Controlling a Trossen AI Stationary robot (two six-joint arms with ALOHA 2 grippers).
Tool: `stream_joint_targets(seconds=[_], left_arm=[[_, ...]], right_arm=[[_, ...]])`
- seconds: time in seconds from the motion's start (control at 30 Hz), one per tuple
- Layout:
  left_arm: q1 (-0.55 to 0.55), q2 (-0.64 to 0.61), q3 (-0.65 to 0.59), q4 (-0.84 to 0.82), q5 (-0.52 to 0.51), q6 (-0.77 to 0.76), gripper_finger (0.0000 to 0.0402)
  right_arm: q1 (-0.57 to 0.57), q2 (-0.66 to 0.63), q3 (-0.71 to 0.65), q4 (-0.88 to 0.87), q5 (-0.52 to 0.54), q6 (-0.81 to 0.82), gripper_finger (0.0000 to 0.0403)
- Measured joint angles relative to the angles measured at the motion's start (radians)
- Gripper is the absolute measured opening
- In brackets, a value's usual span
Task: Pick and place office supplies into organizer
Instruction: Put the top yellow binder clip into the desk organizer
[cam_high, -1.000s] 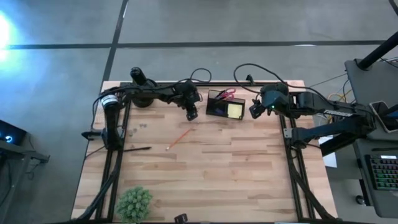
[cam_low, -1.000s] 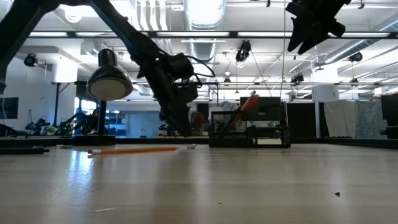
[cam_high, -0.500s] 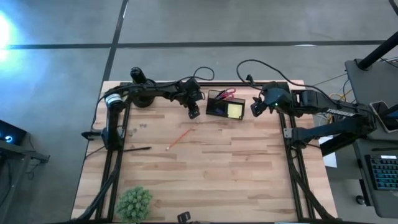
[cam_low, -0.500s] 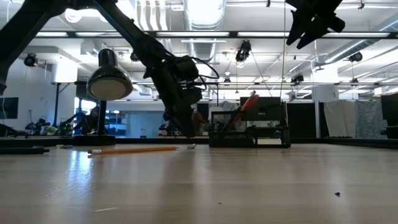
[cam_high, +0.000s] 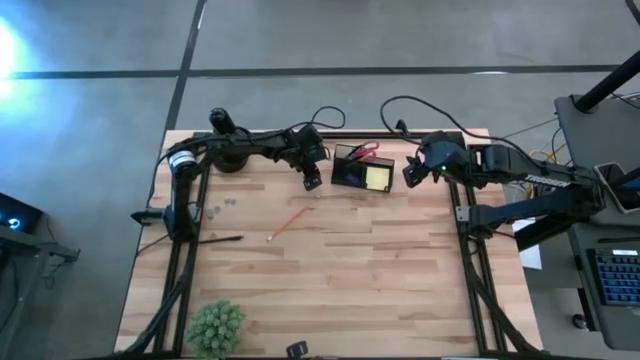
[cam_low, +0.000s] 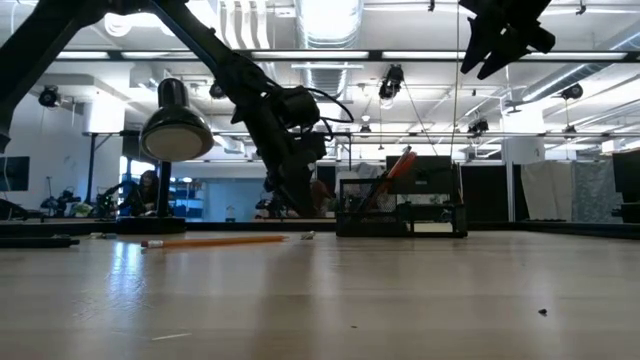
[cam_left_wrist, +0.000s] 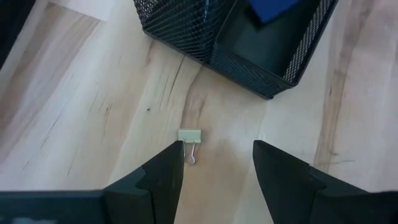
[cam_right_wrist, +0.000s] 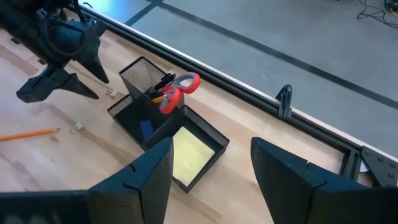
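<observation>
The black mesh organizer (cam_high: 362, 168) stands at the table's far middle, with the red-handled scissors (cam_right_wrist: 177, 90) upright in its cup and a yellow sticky-note pad (cam_right_wrist: 189, 155) in its tray. My left gripper (cam_high: 311, 180) hangs open just left of it. Below that gripper a small pale binder clip (cam_left_wrist: 189, 137) lies flat on the wood, beside one fingertip and untouched. My right gripper (cam_high: 412, 175) waits open, high at the organizer's right. An orange pencil (cam_high: 288, 222) and a black pen (cam_high: 220, 239) lie on the table's left half.
A desk lamp stands on its round base (cam_high: 228, 160) at the far left corner, with tiny pieces (cam_high: 225, 203) near it. A green plant (cam_high: 215, 325) sits at the near left. Another small clip (cam_right_wrist: 76, 127) lies by the pencil. The table's right half is bare wood.
</observation>
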Motion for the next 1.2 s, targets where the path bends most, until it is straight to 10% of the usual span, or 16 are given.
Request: stream_joint_targets(seconds=[1.2], left_arm=[[0.0,0.004,-0.005,0.011,0.003,0.032,0.0178]], right_arm=[[0.0,0.0,-0.001,-0.119,-0.015,0.138,0.0206]])
